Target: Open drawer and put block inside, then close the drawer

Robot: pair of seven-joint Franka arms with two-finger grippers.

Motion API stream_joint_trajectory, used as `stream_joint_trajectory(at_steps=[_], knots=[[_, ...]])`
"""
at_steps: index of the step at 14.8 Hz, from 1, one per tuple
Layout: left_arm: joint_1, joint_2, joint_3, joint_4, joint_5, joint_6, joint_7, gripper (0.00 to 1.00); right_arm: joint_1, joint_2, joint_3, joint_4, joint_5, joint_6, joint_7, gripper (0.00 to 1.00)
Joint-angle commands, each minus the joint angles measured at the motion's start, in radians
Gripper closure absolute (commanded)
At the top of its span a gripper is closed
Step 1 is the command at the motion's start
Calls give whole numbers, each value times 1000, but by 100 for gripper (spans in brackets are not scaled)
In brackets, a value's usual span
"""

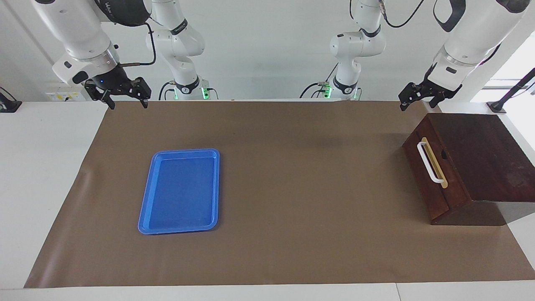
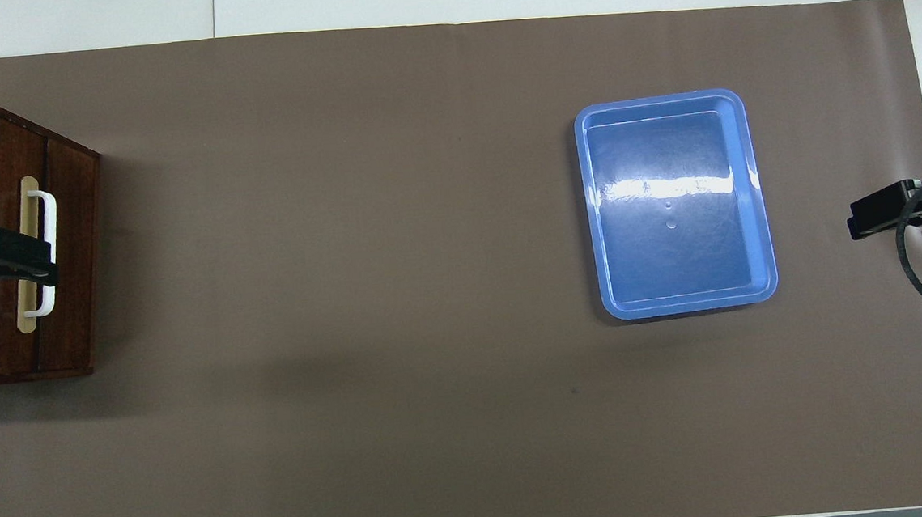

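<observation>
From left to right across the facing view, we saw the right tool (image 1: 124, 98) raised with its fingers spread and nothing held over the brown mat's (image 1: 292, 175) edge, then the blue tray (image 1: 180, 190) lying bare on the surface (image 1: 42, 175), then the left tool (image 1: 416, 98) up near the dark box (image 1: 480, 163). The drawer (image 1: 432, 179) was shut at the left arm's end, its white handle (image 1: 429, 162) untouched. The overhead view put the left tool over the handle, and it was open; the block appeared in neither view.
</observation>
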Motion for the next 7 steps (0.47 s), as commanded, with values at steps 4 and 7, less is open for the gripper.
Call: stream_joint_trajectory(at_steps=[4,7], knots=[[10,23,-12,51,5,4,46,0,-5,-10,3,-4,-2,-9,9,0],[12,16,-12,-7,4,21,46,0,-7,-10,1,-2,-2,-9,9,0]])
